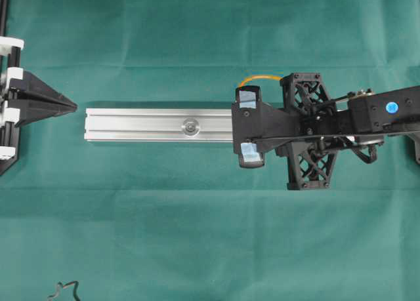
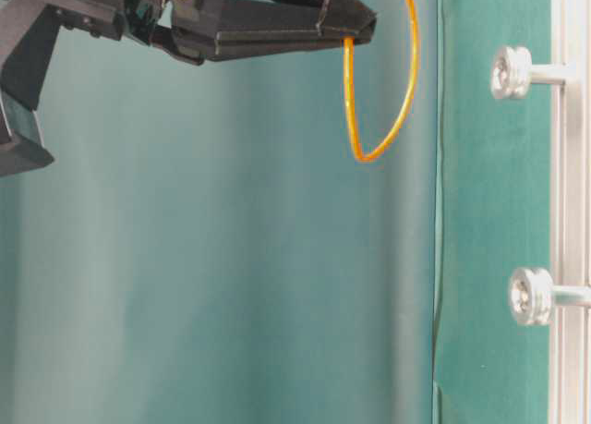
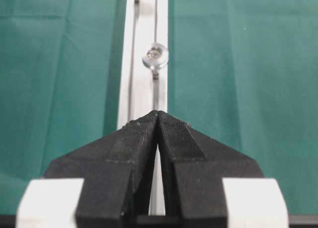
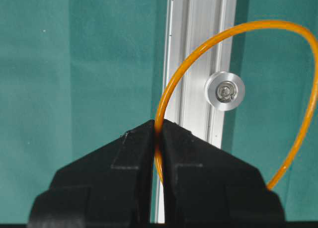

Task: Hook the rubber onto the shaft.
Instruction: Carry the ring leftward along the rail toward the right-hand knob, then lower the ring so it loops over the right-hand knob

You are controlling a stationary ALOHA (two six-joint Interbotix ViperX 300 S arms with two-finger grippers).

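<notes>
Rubber band (image 4: pixel 171 86), thin and orange, hangs pinched between the closed fingers of the right gripper (image 4: pixel 158 131), its free loop bowing out in the air above the silver rail (image 1: pixel 157 124). Holding it by one short stretch leaves most of the loop open, which I judge is what lets it drop over a shaft. In the right wrist view the nearest shaft (image 4: pixel 225 91), a round-headed silver peg standing on the rail, shows through the loop, though the table-level view puts the band clear of the pegs, not yet hooked. The left gripper (image 3: pixel 157 116) sits at the rail's far end, fingers pressed together and holding nothing, apparently kept out of the way. Green cloth covers the desk (image 1: pixel 197 235).
</notes>
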